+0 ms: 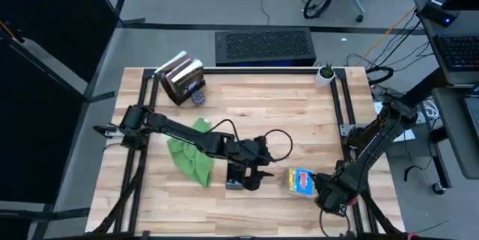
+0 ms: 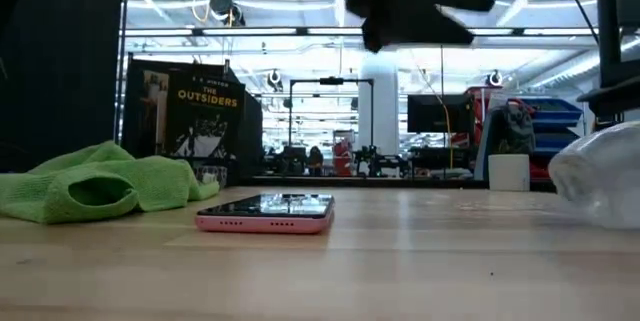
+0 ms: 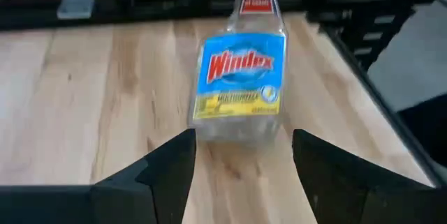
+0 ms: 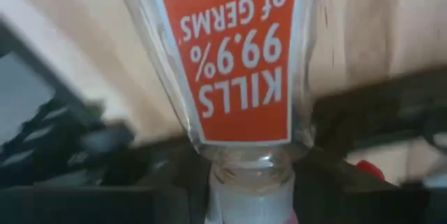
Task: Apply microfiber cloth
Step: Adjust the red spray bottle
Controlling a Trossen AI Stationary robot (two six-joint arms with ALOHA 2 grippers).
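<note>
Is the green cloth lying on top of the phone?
No, the microfiber cloth lies bunched on the table beside the phone, whose screen is bare.

The spray bottle point(image 3: 239, 77) is showing "Windex" on its blue label, with "MULTISURFACE" only partly readable beneath. Its red neck label point(image 4: 234, 49) is reading "KILLS 99.9% OF GERMS". The book point(image 2: 208, 116) standing behind is showing "THE OUTSIDERS".

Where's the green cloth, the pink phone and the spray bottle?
green cloth point(image 2: 95, 186): low view, middle of its rumpled folds.
pink phone point(image 2: 265, 223): low view, its pink side edge.
spray bottle point(image 3: 237, 77): left wrist view, its blue label.
</note>
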